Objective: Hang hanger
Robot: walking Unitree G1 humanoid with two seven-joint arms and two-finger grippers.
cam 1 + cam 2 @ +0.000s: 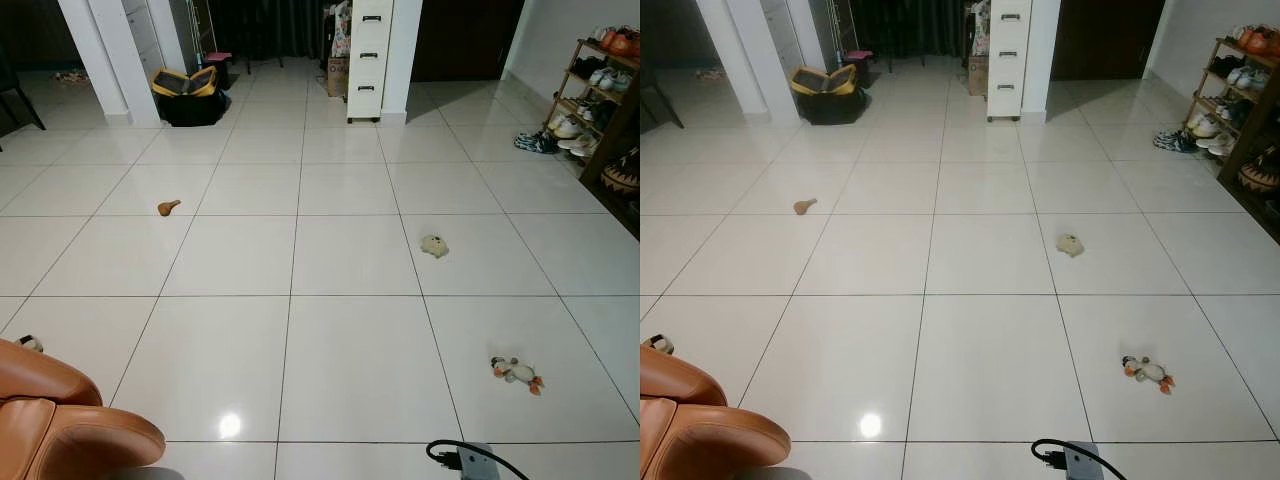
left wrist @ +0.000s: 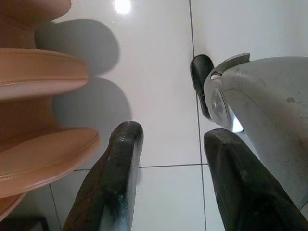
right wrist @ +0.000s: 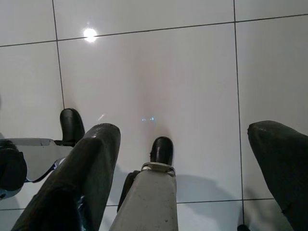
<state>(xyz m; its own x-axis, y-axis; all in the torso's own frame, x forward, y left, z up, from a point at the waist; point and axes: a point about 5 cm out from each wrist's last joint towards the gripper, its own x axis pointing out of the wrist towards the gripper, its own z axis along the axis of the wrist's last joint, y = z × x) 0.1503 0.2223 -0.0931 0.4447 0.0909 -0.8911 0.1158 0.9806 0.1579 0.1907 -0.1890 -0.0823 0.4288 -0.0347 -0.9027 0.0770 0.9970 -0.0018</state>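
Both arms hang down over the white tiled floor. In the left wrist view my left gripper points at the tiles with its two black fingers apart and nothing between them, close beside a brown leather chair. My right gripper is open wide over bare tile, above the robot's own leg and black foot.
The brown chair fills the near left. On the floor lie a small wooden object, a beige plush toy, a duck toy and a power strip with cable. White drawers, a shoe rack and a black-yellow bag stand farther off.
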